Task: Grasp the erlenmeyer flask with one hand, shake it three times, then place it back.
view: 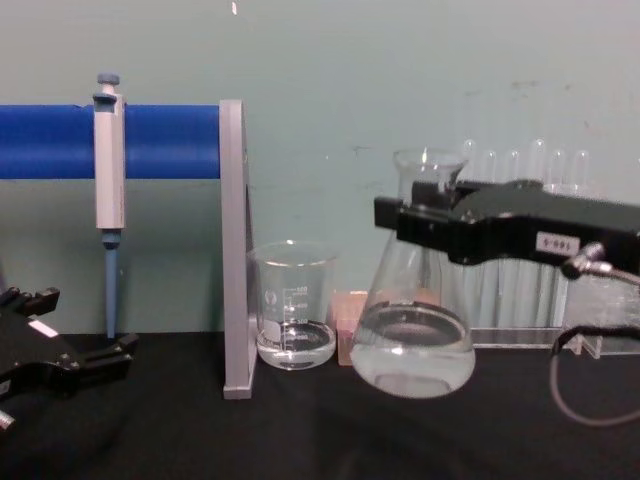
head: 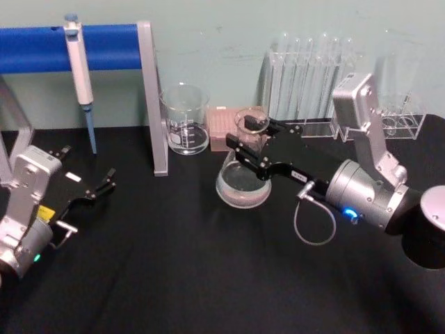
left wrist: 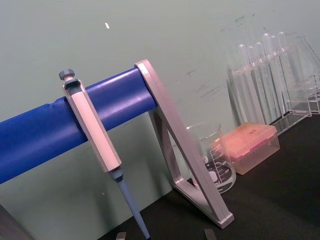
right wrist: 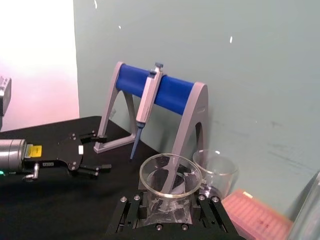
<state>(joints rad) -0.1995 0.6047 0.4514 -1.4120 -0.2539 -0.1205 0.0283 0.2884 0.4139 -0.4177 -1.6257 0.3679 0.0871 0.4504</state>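
Black at the jaws and silver-grey at the wrist, the right gripper [head: 249, 139] reaches in from the right, its forearm lying low and nearly level over the table [head: 174, 271]. Its flat jaws are closed around the narrow neck of the erlenmeyer flask [head: 242, 182], just under the flared lip. A grey cable loops from the wrist.

The flask sits at the middle of the table, in front of the pink box [head: 221, 129] and just right of the beaker [head: 185, 120]. From here I cannot tell whether its base touches the cloth. It is clear glass, cone-shaped with a wide round bottom, and a shallow pool of clear liquid lies in it.

Over at the left edge, the left gripper [head: 104, 183] rests low by the table, jaws spread apart and holding nothing.

Behind stand a clear rack of test tubes [head: 306, 76] and a blue bar [head: 42, 47] on grey legs, with a white pipette [head: 78, 66] hanging from it. The table is matt black.
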